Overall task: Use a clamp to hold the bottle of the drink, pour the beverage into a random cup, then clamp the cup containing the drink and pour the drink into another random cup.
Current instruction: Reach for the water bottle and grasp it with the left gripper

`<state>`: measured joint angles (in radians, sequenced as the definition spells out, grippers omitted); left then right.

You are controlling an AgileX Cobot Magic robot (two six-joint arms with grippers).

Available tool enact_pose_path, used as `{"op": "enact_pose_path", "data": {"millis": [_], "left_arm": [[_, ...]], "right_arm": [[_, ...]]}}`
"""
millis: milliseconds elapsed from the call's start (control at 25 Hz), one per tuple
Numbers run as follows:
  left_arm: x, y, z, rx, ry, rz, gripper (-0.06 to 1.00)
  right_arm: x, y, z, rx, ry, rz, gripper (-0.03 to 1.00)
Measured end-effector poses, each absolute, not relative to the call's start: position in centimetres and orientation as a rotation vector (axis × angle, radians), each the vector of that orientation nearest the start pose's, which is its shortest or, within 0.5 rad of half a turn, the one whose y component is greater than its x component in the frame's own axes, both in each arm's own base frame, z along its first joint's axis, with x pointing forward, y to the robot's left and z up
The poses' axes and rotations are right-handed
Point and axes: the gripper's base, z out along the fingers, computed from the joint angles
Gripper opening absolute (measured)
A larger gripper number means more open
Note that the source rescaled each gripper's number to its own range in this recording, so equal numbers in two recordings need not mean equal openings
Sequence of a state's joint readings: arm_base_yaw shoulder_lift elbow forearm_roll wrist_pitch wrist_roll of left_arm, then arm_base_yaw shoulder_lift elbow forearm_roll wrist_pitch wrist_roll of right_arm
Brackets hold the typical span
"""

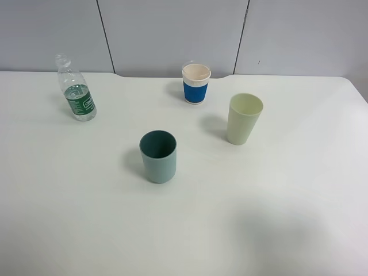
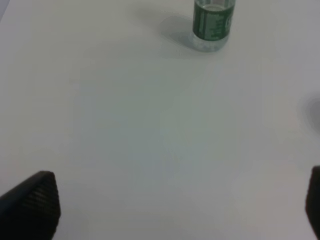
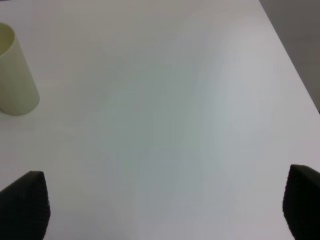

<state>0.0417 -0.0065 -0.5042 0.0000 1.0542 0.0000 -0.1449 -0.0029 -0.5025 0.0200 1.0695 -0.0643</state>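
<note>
We judge the task to be at its very start: nothing is held and the first step, taking up the bottle point(image 1: 76, 89), is not yet begun. The bottle stands upright and uncapped at the far left of the counter point(image 1: 287, 201), with clear liquid in it up to about the top of its green label. The teal cup point(image 1: 158, 156) stands near the middle, the pale green cup point(image 1: 244, 119) to its right and a little further back, and the paper cup with the blue sleeve point(image 1: 196, 84) behind and between them. All four stand well apart. We see no liquid in any cup, though the teal cup's dark inside makes that hard to judge.

Neither arm shows in the high view. The left pincer point(image 2: 172, 205) has its fingers wide apart over bare counter, with the bottle well ahead of it. The right pincer point(image 3: 162, 202) is likewise spread, with nothing between its fingers and the pale green cup off to one side.

The next move, as we see it, belongs to the left arm: reach forward to the bottle, straddle its body near the label and close firmly without crushing the thin plastic or tipping it.
</note>
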Motion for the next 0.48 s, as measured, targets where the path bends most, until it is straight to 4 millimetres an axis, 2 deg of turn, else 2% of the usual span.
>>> {"op": "enact_pose_path", "data": {"millis": [480], "left_arm": [[-0.61,-0.03,27.89,-0.042,2.027,0.026,1.00]], "right_arm": [[-0.57,0.24,27.72,0.081,2.048,-0.106,0.77]]}}
